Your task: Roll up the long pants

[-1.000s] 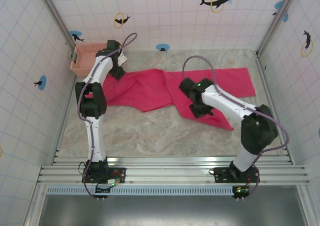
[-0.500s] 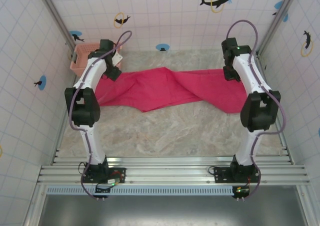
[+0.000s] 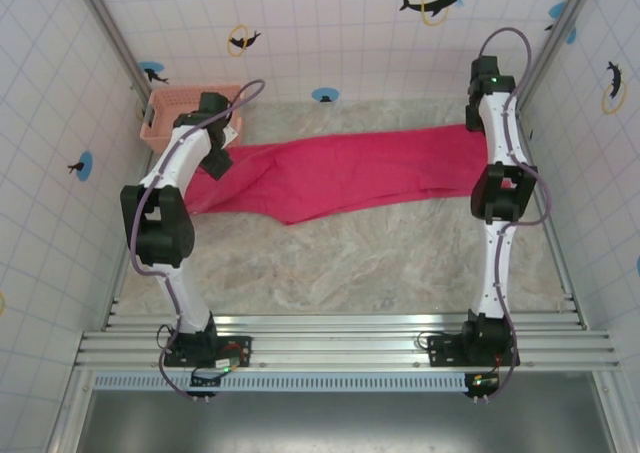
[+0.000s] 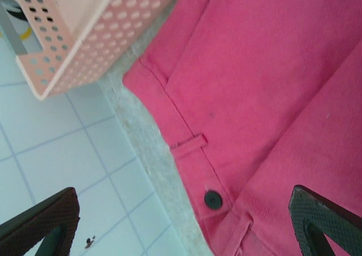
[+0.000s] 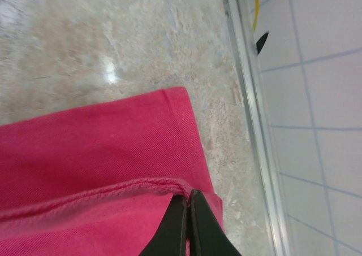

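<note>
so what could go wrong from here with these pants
1. The right gripper pinches the long pants only at the hem's edge, so the cloth might slip free under a pull.
2. The left gripper hangs open over the waistband, close to the basket; coming down, it could bump the basket.
3. The cloth lies creased mid-length, so a roll may turn out uneven.

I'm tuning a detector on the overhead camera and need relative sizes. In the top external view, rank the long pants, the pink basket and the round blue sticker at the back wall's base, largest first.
1. long pants, by far the largest
2. basket
3. blue sticker, clearly the smallest
</note>
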Controlling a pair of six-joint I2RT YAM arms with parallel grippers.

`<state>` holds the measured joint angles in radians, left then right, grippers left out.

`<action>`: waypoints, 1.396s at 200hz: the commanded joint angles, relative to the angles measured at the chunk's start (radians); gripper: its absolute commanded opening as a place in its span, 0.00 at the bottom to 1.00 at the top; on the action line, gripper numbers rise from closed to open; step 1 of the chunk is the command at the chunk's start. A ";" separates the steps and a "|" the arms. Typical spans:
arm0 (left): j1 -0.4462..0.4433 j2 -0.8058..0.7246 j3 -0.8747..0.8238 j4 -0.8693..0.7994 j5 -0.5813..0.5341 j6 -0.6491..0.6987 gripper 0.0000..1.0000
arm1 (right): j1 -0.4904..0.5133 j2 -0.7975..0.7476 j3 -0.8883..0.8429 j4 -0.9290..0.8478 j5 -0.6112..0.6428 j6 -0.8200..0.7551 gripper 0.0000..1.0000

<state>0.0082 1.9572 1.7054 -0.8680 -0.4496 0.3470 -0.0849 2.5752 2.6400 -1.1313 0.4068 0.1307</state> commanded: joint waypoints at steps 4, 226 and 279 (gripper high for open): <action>-0.008 -0.032 -0.015 -0.137 -0.097 -0.024 0.97 | 0.006 0.067 0.034 -0.010 -0.048 0.042 0.21; -0.434 -0.127 -0.461 -0.422 -0.414 -0.814 0.84 | -0.016 -0.024 -0.128 0.091 -0.342 0.078 0.53; -0.390 -0.052 -0.501 -0.303 -0.352 -0.824 0.79 | -0.016 -0.051 -0.122 0.103 -0.360 0.070 0.53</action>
<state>-0.3817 1.8915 1.2240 -1.2327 -0.8127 -0.4442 -0.0975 2.6068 2.5179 -1.0496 0.0700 0.2089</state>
